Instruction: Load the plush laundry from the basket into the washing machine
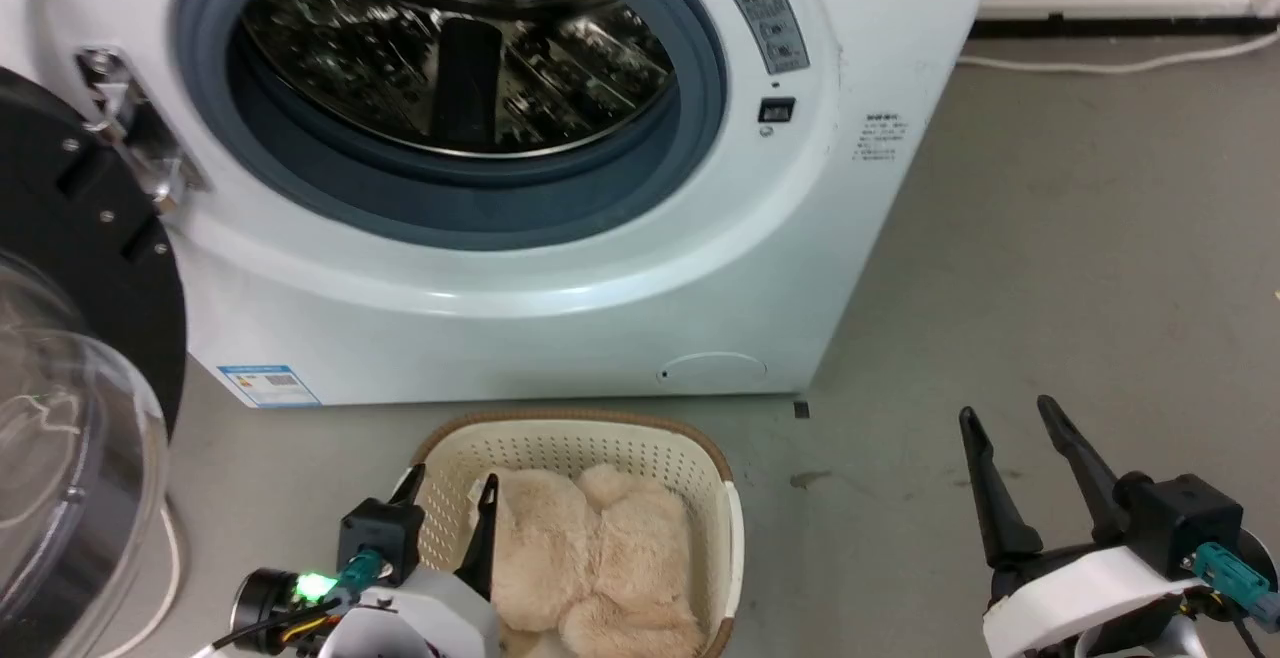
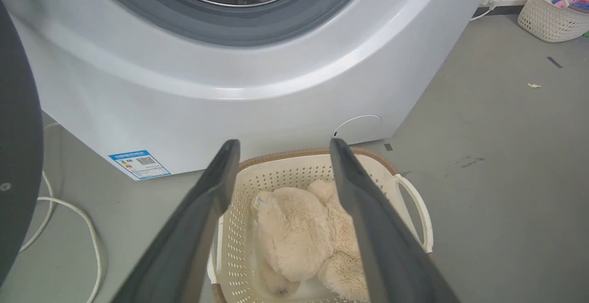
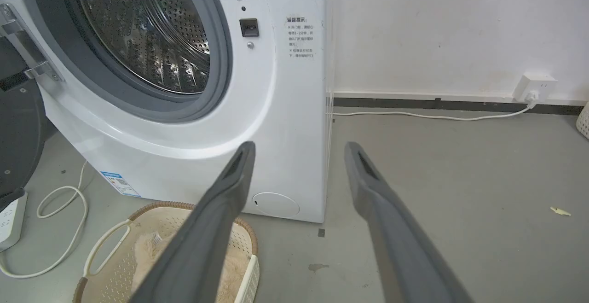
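The cream plush laundry (image 1: 600, 558) lies in the cream perforated basket (image 1: 640, 448) on the floor in front of the white washing machine (image 1: 560, 268), whose drum (image 1: 455, 43) is open and dark. My left gripper (image 1: 453, 488) hovers open over the basket's left side, fingers apart above the plush, nothing between them. In the left wrist view its fingers (image 2: 207, 215) frame the plush laundry (image 2: 299, 234) in the basket (image 2: 294, 167). My right gripper (image 1: 1005, 416) stands open over bare floor to the right, holding nothing. The right wrist view shows the basket (image 3: 138, 224) at lower left.
The machine's round door (image 1: 70, 388) hangs open at the left, black-rimmed with a clear dome. White cables (image 2: 69, 220) and a power strip (image 3: 9, 220) lie on the floor left of the machine. A second basket (image 2: 552, 13) stands far right by the wall.
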Motion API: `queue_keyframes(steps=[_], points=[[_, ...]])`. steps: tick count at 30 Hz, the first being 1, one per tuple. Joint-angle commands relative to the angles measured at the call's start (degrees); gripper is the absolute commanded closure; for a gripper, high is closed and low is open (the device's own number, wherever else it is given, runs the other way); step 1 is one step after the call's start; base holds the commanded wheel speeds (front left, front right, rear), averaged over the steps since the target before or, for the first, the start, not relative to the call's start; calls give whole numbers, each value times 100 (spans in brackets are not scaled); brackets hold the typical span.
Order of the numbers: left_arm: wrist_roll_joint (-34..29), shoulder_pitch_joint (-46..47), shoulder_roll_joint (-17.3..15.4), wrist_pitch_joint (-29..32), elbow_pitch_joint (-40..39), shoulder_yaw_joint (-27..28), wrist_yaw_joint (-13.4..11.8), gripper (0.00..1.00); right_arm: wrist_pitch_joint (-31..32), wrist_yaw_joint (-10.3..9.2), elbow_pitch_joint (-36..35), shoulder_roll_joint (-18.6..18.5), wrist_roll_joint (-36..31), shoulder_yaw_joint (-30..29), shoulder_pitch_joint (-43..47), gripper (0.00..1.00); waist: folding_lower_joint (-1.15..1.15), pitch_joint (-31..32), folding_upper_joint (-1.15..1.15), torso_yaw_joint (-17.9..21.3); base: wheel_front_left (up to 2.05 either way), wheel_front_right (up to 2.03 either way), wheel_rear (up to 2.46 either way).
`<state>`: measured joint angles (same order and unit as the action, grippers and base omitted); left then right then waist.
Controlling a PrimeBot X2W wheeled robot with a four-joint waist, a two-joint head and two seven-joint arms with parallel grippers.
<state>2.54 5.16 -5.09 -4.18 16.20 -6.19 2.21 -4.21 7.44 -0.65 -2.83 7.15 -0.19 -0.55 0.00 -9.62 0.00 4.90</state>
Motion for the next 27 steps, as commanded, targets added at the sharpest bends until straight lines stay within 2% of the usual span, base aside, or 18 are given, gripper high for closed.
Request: queue_keyframes(steps=[1,10,27], points=[[44,157,-60,-72,175,-87,34,0,-69,1,-37,-2,64,5,-102,0,0,-103,0,57,0,0,0],[195,597,-227,-111,851,-580,86,0,-176,2,-138,-2,282,48,-196,0,0,-504,0,217,0,0,0],[1015,1476,-518,546,2018,-1409,186,0,-380,2,-212,-3,723,164,-375,0,0,-1301,0,581,0,0,0]])
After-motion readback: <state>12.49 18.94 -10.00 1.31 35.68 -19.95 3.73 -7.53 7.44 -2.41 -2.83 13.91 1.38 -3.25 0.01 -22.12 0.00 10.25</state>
